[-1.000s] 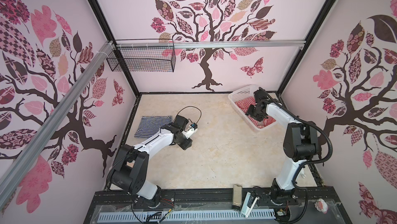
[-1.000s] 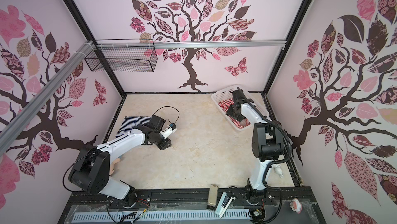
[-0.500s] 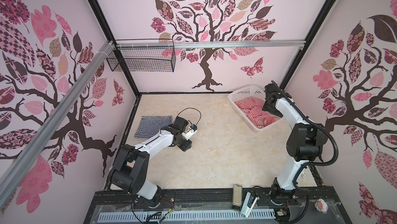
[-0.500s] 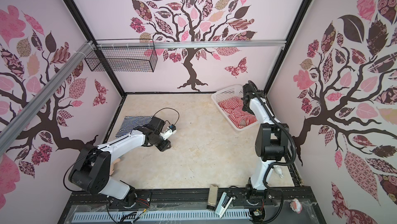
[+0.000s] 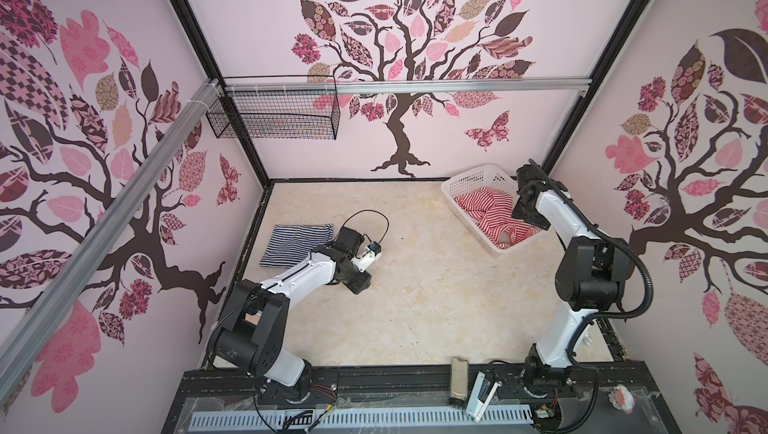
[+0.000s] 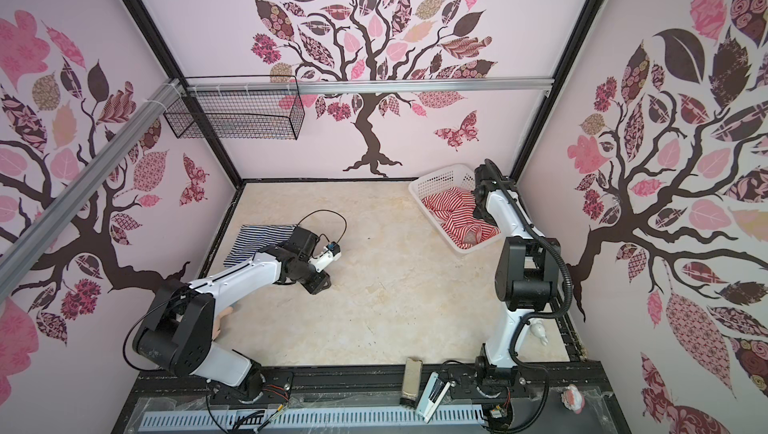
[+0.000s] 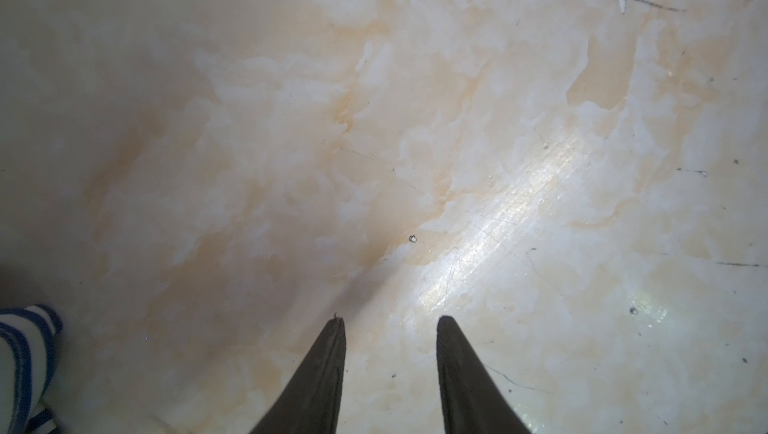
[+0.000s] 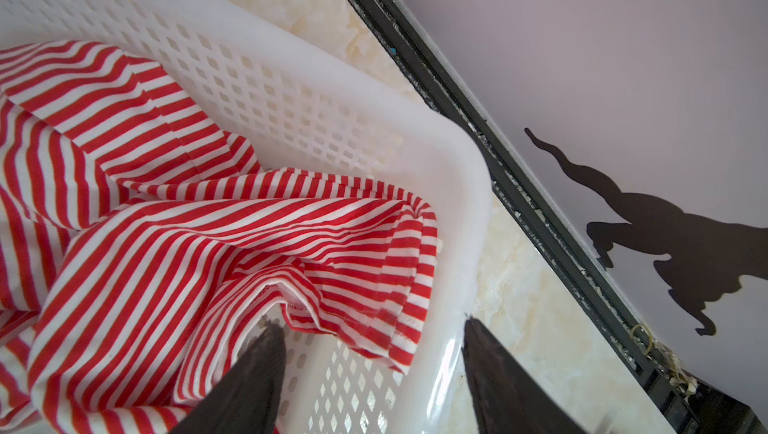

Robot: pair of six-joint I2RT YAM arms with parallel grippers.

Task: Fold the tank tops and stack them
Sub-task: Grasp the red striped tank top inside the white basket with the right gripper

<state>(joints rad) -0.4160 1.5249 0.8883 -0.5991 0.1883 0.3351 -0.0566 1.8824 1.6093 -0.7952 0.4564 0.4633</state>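
Note:
The navy-and-white striped tank top (image 5: 291,244) (image 6: 249,244) lies folded flat at the table's left side; its edge shows in the left wrist view (image 7: 20,361). My left gripper (image 5: 356,282) (image 6: 318,282) (image 7: 390,319) hangs open beside it over bare table, holding nothing. The red-and-white striped tank top (image 5: 486,211) (image 6: 453,211) (image 8: 187,244) lies crumpled in the white basket (image 5: 469,176) (image 8: 332,111). My right gripper (image 5: 524,213) (image 6: 478,211) (image 8: 372,326) is open astride the basket's wall-side rim. One finger is inside by the cloth's hem, the other outside.
A black wire basket (image 5: 274,115) hangs on the back rail. A peach plush limb (image 6: 222,319) shows behind the left arm's base. Small items (image 5: 458,382) lie on the front rail. The booth wall (image 8: 623,78) runs close behind the white basket.
My right gripper has moved from over the middle of the white basket to its wall-side rim. The left arm has hardly moved.

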